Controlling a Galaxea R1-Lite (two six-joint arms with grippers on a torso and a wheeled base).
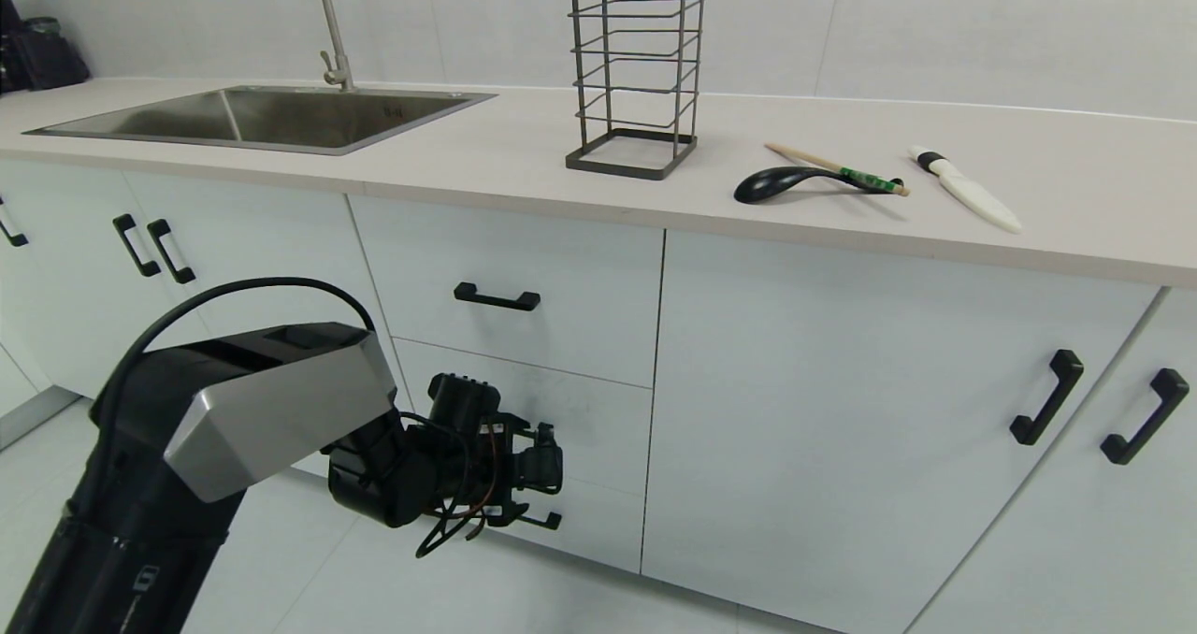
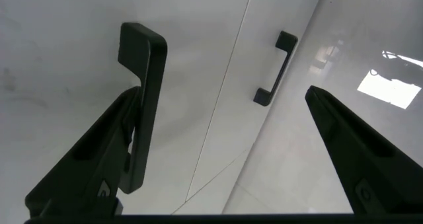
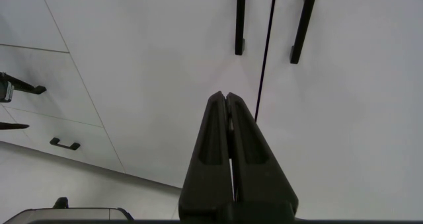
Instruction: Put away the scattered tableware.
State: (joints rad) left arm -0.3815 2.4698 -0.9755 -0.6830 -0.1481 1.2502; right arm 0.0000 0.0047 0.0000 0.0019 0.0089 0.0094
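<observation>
**Head view, lower left.** My left gripper (image 1: 542, 489) sits at the black bar handle (image 1: 542, 520) of the middle white drawer (image 1: 598, 466). Its fingers are spread apart and grasp nothing. In the left wrist view that handle lies just beside 1 finger (image 2: 99, 161).

**Right wrist view.** My right gripper (image 3: 227, 102) faces white cabinet doors (image 3: 330, 131), its 2 fingers pressed together and empty.

**Head view, upper right.** On the pale countertop (image 1: 524, 162) lie:
- a black curved spoon (image 1: 776, 183);
- a pair of wooden chopsticks with a green band (image 1: 832, 165), lying across the spoon's handle end;
- a white knife with a black collar (image 1: 968, 190), near them.

A dark wire rack (image 1: 636, 64) stands at upper centre, and a steel sink (image 1: 262, 115) is at upper left.
</observation>
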